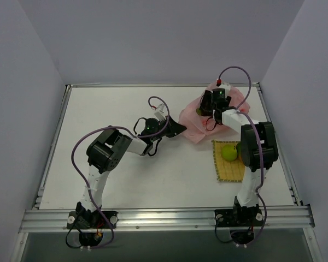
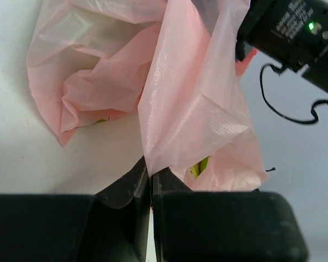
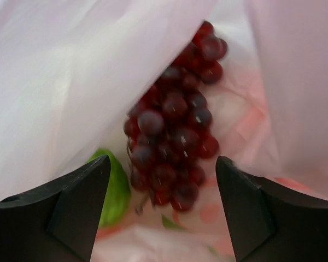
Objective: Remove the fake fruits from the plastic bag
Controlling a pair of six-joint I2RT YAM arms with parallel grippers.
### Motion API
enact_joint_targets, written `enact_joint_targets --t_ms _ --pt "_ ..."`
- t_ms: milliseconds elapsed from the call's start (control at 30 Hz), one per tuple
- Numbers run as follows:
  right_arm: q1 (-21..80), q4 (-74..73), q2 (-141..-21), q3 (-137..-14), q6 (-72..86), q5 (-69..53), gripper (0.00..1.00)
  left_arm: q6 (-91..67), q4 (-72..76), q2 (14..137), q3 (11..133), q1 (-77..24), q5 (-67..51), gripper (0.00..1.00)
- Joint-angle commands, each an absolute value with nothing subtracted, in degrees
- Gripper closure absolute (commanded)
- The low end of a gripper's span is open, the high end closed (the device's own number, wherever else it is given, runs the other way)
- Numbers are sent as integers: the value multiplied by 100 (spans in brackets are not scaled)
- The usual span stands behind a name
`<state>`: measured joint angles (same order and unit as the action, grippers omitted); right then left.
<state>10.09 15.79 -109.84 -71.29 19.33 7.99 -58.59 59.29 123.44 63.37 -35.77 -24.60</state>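
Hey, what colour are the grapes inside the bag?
Dark red-purple; the grapes show best in the right wrist view.

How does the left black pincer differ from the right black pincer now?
The left pincer is shut, while the right pincer stands open. The left pincer pinches a fold of the thin translucent pink plastic bag; the right pincer reaches inside it, over the dark red grape bunch, holding nothing. Both are black and at the bag.

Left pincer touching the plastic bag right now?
Touching. The left wrist view shows the left pincer shut on a fold of the pink plastic bag, with the film pinched between its closed jaws.
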Motion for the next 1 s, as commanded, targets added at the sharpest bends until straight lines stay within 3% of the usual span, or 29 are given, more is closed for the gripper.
enact_joint_targets --t_ms 0,67,133,267,300,400,467,733,800,967 --pt "949 1406 -11617 -7620 1846 633 25 -5704 6003 12006 6363 -3612 -2408 98" --pt "958 1389 -11733 -7673 1942 650 19 -5687 5977 11980 6372 -3612 -2408 98" --pt "967 1389 -11856 -7708 1986 633 18 -5660 5933 11962 6407 -3612 -2434 98" --pt "967 1389 -11979 -7831 2030 694 27 -5669 5959 11971 6416 -3621 -2443 98" --pt "967 1389 -11962 -7840 2022 677 44 -5660 5985 11979 6416 -3621 -2443 98" --pt "984 1589 -11700 -7726 2030 651 76 -5686 6012 12006 6425 -3612 -2443 98" --pt "984 1696 -11471 -7629 2030 633 85 -5687 6003 12015 6451 -3612 -2443 98" --pt "958 1793 -10152 -7182 2179 448 90 -5669 5968 11971 6556 -3595 -2426 98" --pt "932 1802 -9898 -7023 2381 361 97 -5686 5959 11971 6583 -3595 -2417 98" --pt "835 2065 -9414 -6426 2821 -324 98 -5687 5906 11944 6653 -3586 -2329 98"
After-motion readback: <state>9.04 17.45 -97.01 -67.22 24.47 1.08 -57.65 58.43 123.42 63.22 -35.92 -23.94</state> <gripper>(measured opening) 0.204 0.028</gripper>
